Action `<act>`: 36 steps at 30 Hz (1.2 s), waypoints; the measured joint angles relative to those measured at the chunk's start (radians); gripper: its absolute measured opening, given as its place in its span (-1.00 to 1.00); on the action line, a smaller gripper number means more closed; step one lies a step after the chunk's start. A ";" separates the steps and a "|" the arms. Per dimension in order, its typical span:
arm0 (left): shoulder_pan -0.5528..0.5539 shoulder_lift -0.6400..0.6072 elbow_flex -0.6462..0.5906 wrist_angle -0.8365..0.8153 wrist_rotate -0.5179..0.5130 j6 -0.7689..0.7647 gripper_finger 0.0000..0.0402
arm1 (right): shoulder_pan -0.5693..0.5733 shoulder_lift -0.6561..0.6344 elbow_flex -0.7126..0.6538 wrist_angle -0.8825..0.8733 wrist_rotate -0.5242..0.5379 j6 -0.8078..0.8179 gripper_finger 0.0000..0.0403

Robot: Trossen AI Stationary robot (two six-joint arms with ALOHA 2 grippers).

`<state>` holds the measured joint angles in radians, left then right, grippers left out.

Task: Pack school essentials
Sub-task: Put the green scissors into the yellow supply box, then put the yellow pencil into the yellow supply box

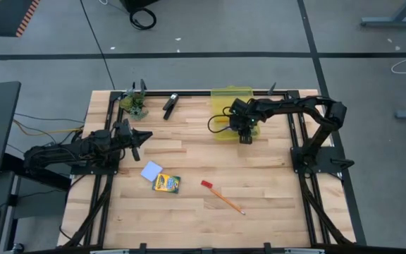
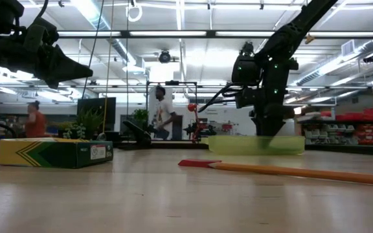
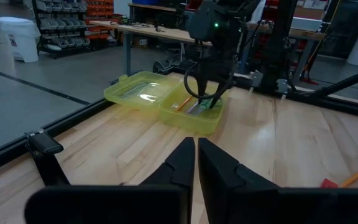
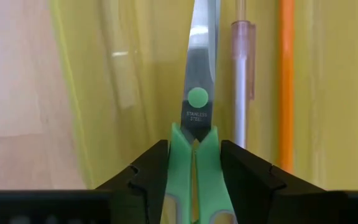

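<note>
- Toward the back of the tabletop, over the open yellow case: right hand, narrowed onto the green-handled scissors, one finger on each side of the handles just below the pivot.
- Seen from the right wrist, blades pointing away down the length of the case, beside the purple pen and an orange pencil lying parallel inside.
- Likely to handle as stiff and fairly light: steel blades, hard plastic handles. Smooth plastic, so probably slippery under a light pinch and apt to swing about the grip point.
- Best taken where gripped now, near the pivot, close to the balance point; blade tips a poor hold, thin and slick.
- Little risk of breakage if set down low; more risk of knocking the pen or pencil askew in the narrow case.
- Out on the open tabletop, not yet packed: yellow-green crayon box, light-blue square pad touching its corner, a second pencil and a tiny red piece at its end.
- Over the left side of the tabletop: left hand, fingers pressed together, empty, well apart from everything.
</note>
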<state>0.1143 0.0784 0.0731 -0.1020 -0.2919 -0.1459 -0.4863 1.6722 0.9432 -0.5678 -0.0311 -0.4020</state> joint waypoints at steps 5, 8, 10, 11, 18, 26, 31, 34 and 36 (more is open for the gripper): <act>0.000 0.000 0.000 0.000 0.000 0.000 -0.83 | -0.014 0.000 0.000 0.001 0.000 -0.002 -0.17; 0.000 0.000 0.000 0.000 0.000 0.000 -0.82 | -0.023 0.000 0.000 0.001 0.000 -0.002 -0.10; 0.000 0.000 0.000 0.000 0.000 0.000 -0.83 | -0.023 0.000 0.000 0.001 0.001 -0.002 -0.06; 0.000 0.000 0.000 0.000 0.000 0.000 -0.83 | -0.023 0.000 0.000 0.001 0.001 -0.002 -0.03; 0.000 0.000 0.000 0.000 0.000 0.000 -0.85 | -0.022 0.000 0.051 -0.050 0.034 0.011 0.07; 0.000 0.000 0.000 0.000 0.000 0.000 -0.81 | -0.021 0.000 0.116 -0.121 0.061 0.039 0.09; 0.000 0.000 0.000 0.000 0.000 0.000 -0.83 | -0.021 0.000 0.160 -0.177 0.061 0.062 0.09; 0.000 0.000 0.000 0.000 0.000 0.000 -0.85 | -0.021 0.000 0.186 -0.214 0.061 0.076 0.09; 0.000 0.000 0.000 0.000 0.000 0.000 -0.86 | -0.021 0.000 0.206 -0.231 0.061 0.088 0.09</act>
<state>0.1139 0.0781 0.0731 -0.1022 -0.2919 -0.1459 -0.5076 1.6726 1.1488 -0.7984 0.0296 -0.3143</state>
